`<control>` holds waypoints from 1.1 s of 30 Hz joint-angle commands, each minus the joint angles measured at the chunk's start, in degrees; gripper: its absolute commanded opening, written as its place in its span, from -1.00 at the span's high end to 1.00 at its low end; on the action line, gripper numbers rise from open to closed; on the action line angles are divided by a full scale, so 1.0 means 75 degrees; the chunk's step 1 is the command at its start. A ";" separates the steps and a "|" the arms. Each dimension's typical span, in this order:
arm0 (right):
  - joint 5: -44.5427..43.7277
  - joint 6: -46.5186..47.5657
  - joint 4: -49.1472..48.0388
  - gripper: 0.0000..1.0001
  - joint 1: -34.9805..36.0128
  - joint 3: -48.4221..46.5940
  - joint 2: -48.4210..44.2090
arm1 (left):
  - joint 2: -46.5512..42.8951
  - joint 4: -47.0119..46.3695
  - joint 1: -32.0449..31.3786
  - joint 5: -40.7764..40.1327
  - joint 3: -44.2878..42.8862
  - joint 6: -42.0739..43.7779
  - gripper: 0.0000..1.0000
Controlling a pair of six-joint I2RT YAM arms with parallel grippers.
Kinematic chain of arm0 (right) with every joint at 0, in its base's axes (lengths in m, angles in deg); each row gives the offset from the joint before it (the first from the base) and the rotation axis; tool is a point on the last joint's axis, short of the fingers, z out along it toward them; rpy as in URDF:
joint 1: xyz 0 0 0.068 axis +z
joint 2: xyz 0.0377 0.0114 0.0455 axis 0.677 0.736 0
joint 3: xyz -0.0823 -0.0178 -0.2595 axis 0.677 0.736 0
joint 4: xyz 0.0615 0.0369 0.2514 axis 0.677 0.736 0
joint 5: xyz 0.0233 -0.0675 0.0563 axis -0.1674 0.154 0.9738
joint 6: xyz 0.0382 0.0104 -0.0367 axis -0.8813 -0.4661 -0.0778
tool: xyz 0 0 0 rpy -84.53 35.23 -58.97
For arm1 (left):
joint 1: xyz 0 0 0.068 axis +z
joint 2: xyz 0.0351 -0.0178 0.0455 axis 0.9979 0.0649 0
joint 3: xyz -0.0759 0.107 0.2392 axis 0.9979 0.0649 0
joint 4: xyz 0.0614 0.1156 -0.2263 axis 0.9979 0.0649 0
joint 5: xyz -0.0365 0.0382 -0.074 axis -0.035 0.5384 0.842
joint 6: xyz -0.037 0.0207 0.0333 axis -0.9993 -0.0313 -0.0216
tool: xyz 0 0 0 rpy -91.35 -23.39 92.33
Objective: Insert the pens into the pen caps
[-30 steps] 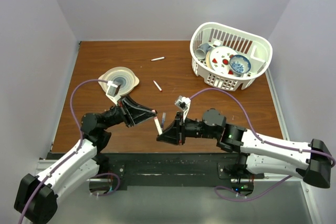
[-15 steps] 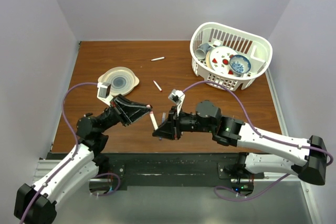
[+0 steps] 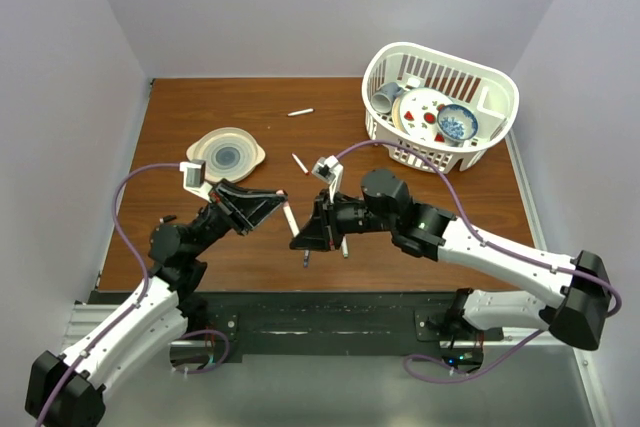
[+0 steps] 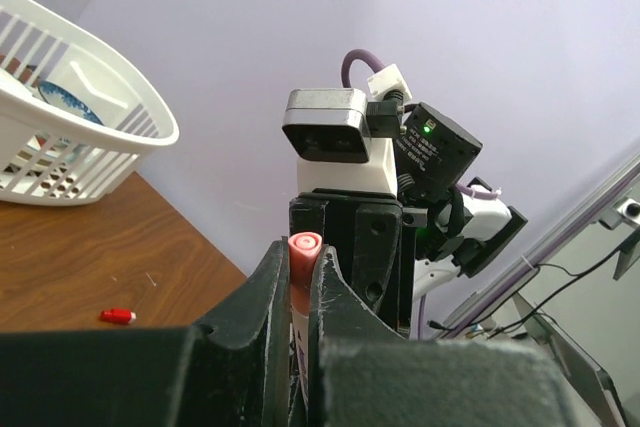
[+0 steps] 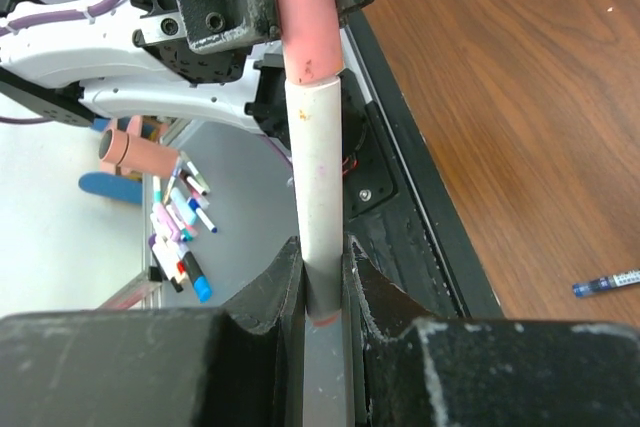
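Progress: one pair looks mated, white pen seated in pink cap, held in the air between the arms
Left gripper: clamped shut on the pink cap
Right gripper: nearly closed, pinching the pen barrel
Left to do: far pen and middle pen loose on desk, capped or not too small to tell; red cap lies alone
Materials: smooth slim plastic tubes, pink cap scuffed; desk brown wood grain

Pen btm end hidden in right claw; basket cut off by left-wrist view's edge.
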 commanded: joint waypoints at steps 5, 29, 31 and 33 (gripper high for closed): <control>-0.0968 0.0313 -0.2009 1.00 -0.1167 -0.1957 0.0271 | -0.0038 0.0935 -0.0983 0.3114 0.0524 0.0494 1.00; -0.0170 0.0079 -0.2618 1.00 -0.1508 -0.2614 0.0506 | 0.0115 0.1178 -0.1276 0.3981 0.0210 0.0376 1.00; -0.0089 0.0102 -0.2536 1.00 -0.1531 -0.2754 0.0541 | -0.0038 0.1989 -0.1276 0.3923 0.0032 0.0846 1.00; 0.0028 -0.0014 -0.2605 1.00 -0.1532 -0.2918 0.0599 | -0.0015 0.1967 -0.1288 0.4075 -0.0004 0.0811 1.00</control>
